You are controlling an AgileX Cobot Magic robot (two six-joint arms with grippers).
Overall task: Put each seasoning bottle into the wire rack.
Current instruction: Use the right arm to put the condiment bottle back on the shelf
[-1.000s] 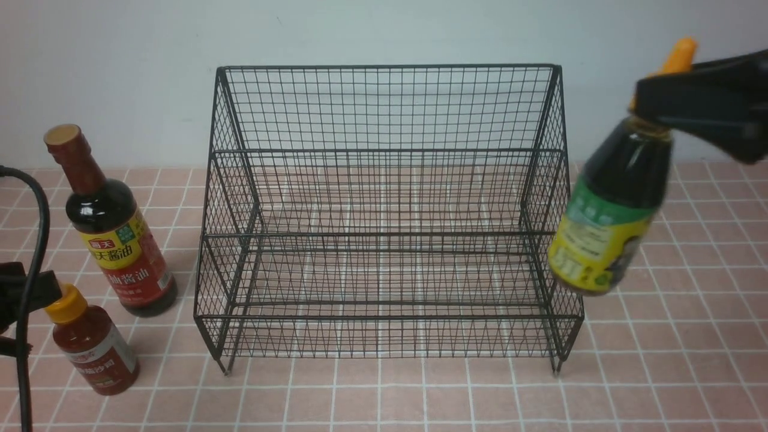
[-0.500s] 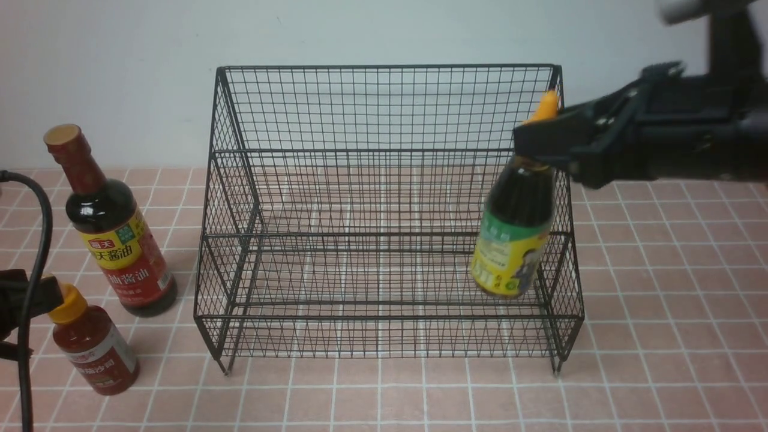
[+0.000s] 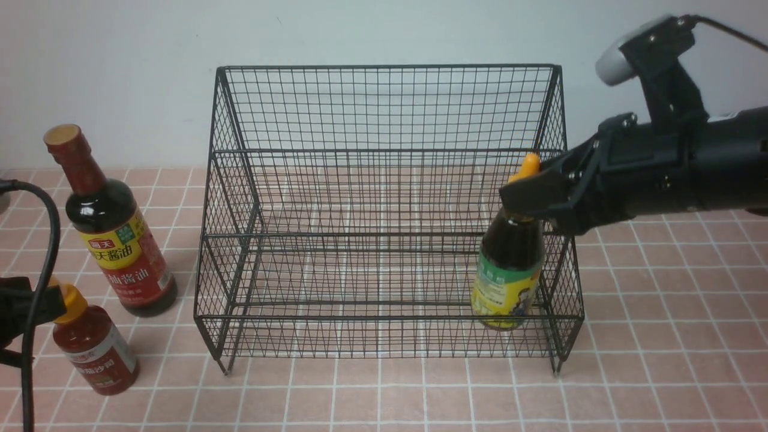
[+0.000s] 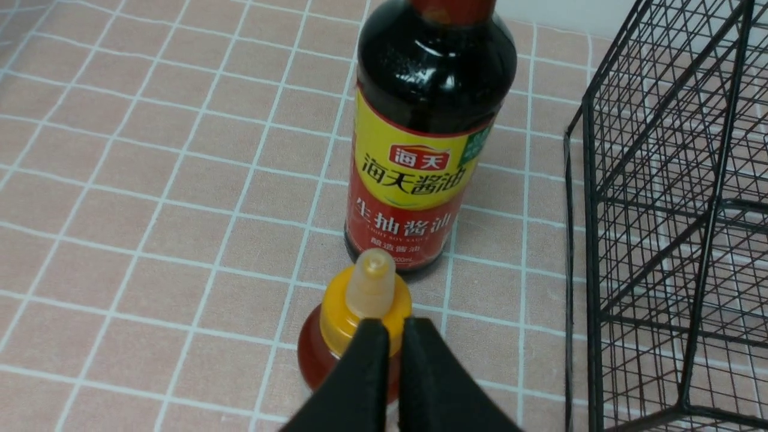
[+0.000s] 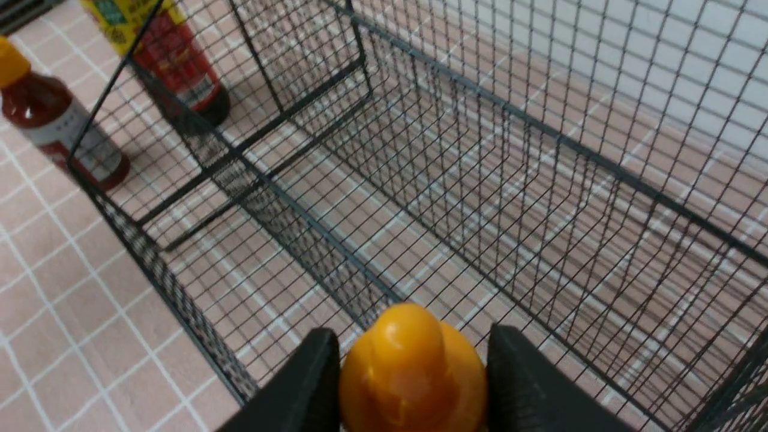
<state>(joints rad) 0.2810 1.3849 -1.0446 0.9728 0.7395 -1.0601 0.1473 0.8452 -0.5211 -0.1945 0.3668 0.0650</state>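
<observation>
The black wire rack (image 3: 384,66) stands in the middle of the pink tiled table. My right gripper (image 3: 528,201) is shut on the neck of the small dark bottle (image 3: 507,282) with the orange cap (image 5: 414,366). This bottle hangs upright inside the rack's low front tier at its right end; whether its base touches the wire I cannot tell. Left of the rack stand the tall soy-sauce bottle (image 3: 117,240) and the small red-sauce bottle (image 3: 96,354). My left gripper (image 4: 389,327) is shut and empty, its tips just at the red-sauce bottle's yellow cap (image 4: 366,300).
A black cable (image 3: 36,240) loops along the far left edge of the front view. A pale wall rises close behind the rack. The rack's right side wall (image 3: 564,258) is close beside the held bottle. Tiled table surface (image 3: 660,360) stretches right of the rack.
My right gripper has carried the dark orange-capped bottle left and down, from outside the rack's right side into its front tier. The left gripper has hardly moved.
</observation>
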